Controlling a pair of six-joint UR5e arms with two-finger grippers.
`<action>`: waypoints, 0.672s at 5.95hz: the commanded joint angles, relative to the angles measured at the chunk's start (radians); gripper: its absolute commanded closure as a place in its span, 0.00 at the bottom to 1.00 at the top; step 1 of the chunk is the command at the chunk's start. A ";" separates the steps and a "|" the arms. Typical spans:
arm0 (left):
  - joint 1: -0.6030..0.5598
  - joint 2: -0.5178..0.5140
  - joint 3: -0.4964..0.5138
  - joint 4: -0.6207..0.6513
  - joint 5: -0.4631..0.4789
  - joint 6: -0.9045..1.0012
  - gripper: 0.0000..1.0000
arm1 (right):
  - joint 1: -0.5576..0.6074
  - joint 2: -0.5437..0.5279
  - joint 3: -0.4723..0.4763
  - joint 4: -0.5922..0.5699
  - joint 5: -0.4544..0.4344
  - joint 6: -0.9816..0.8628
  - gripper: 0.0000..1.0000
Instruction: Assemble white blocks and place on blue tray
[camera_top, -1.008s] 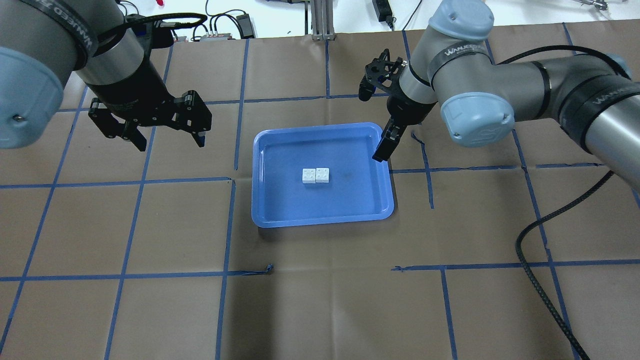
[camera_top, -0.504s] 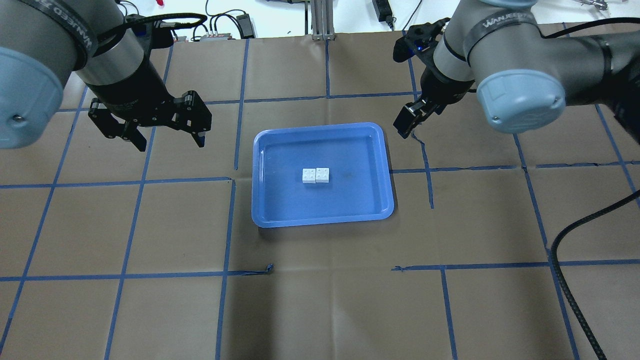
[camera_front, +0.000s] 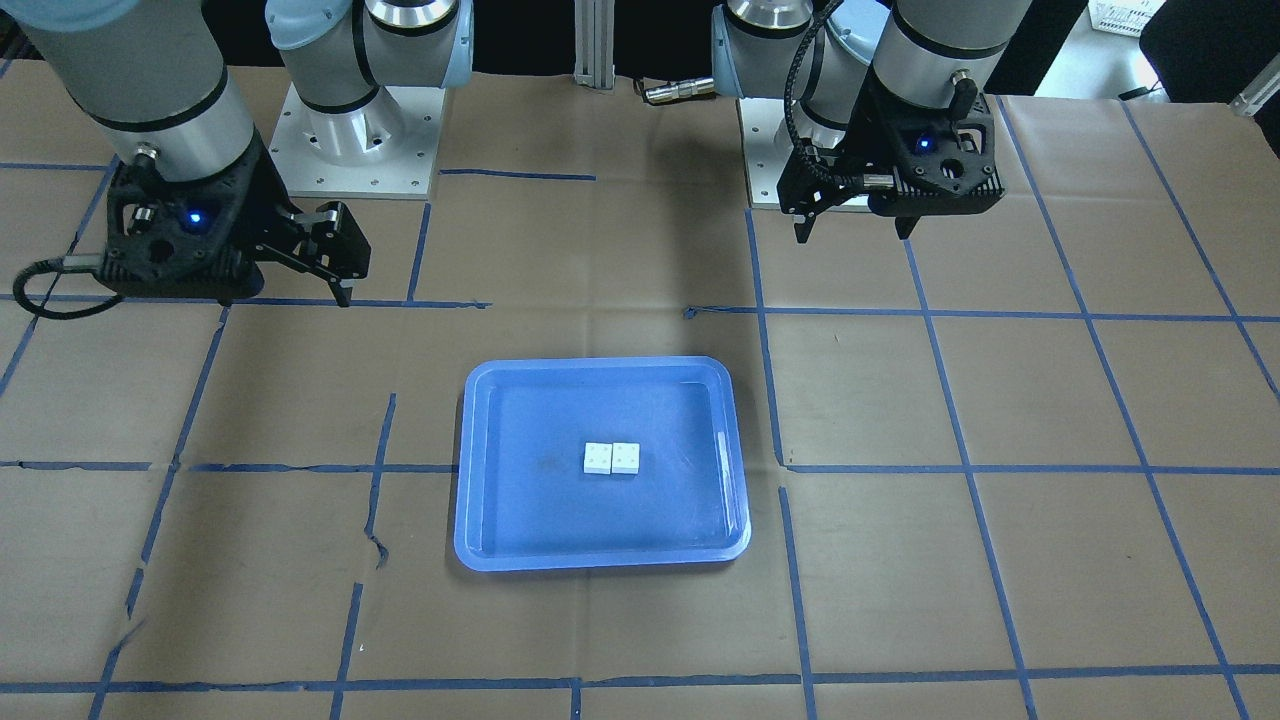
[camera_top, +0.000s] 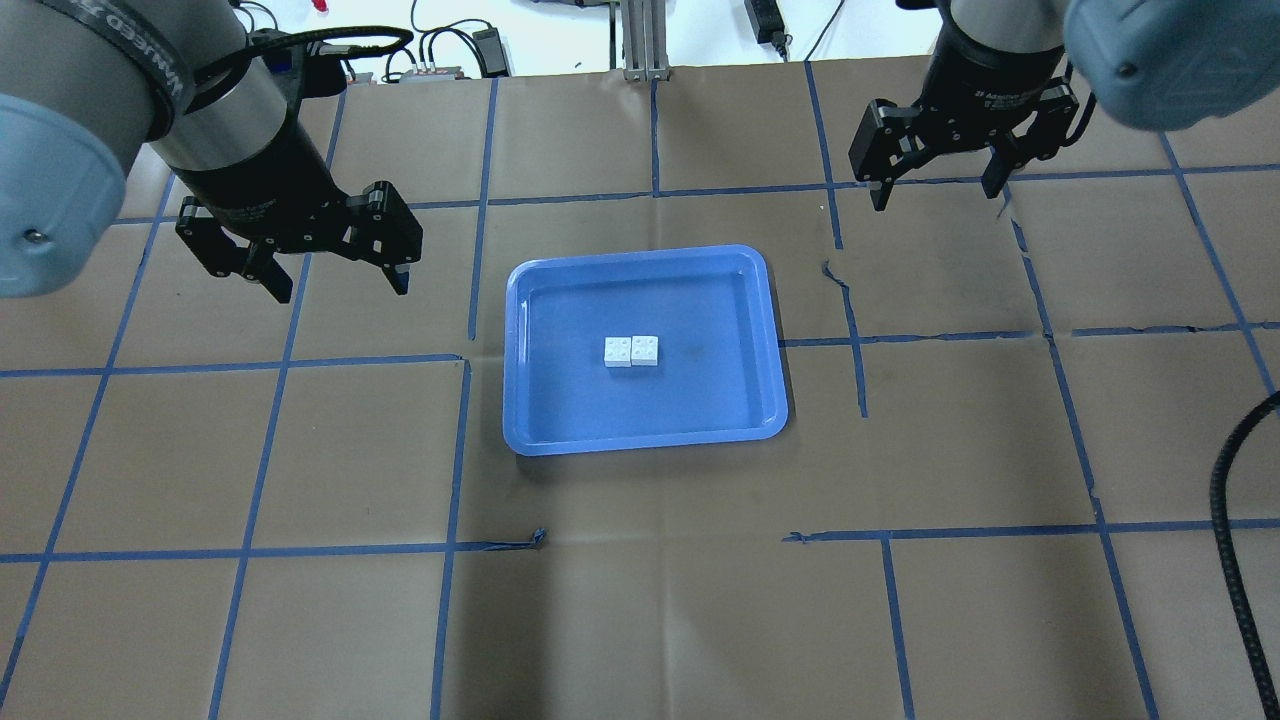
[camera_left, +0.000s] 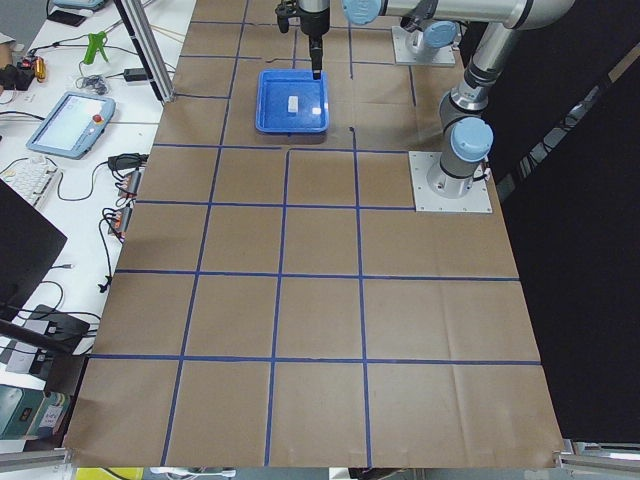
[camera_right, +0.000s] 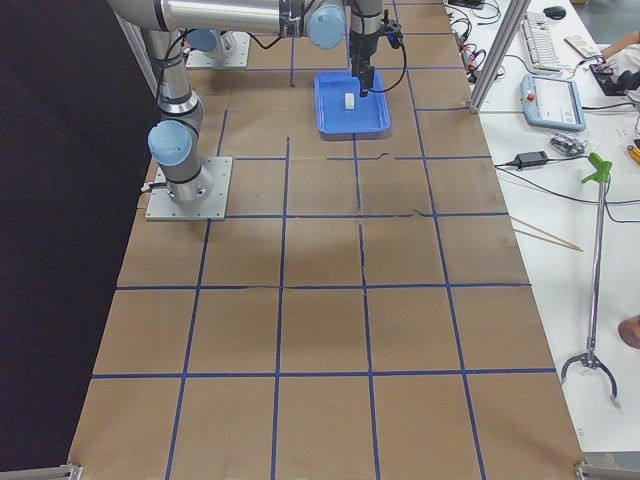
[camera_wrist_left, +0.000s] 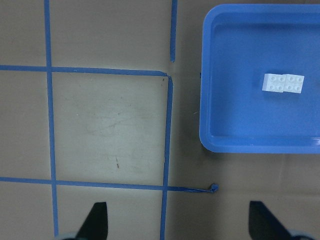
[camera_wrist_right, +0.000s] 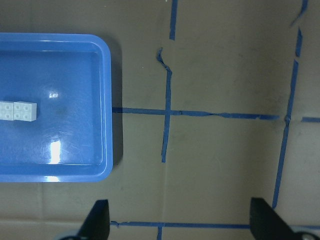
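Note:
Two white blocks (camera_top: 632, 351) sit joined side by side, studs up, near the middle of the blue tray (camera_top: 560, 410). They also show in the front view (camera_front: 611, 458), the left wrist view (camera_wrist_left: 283, 83) and the right wrist view (camera_wrist_right: 18, 111). My left gripper (camera_top: 340, 285) is open and empty, above the table left of the tray. My right gripper (camera_top: 935, 195) is open and empty, above the table beyond the tray's far right corner. Both hang well apart from the blocks.
The table is covered in brown paper with a grid of blue tape (camera_top: 470, 300). A loose tape end (camera_top: 538, 538) lies in front of the tray. Cables and devices lie past the far edge (camera_top: 450, 50). A black cable (camera_top: 1230, 560) hangs at the right.
My right gripper has moved from the tray's far right rim away to the far right and turned about its upright axis, still pointing straight down. The left gripper and the blocks have not moved.

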 joint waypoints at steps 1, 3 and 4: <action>0.000 0.000 0.000 0.000 0.000 0.000 0.01 | -0.018 -0.014 -0.038 0.060 -0.003 0.070 0.00; 0.000 0.000 0.000 0.000 0.000 0.000 0.01 | -0.015 -0.022 -0.039 0.089 0.001 0.070 0.00; 0.000 0.000 0.000 0.000 0.000 0.000 0.01 | -0.010 -0.023 -0.039 0.089 0.041 0.070 0.00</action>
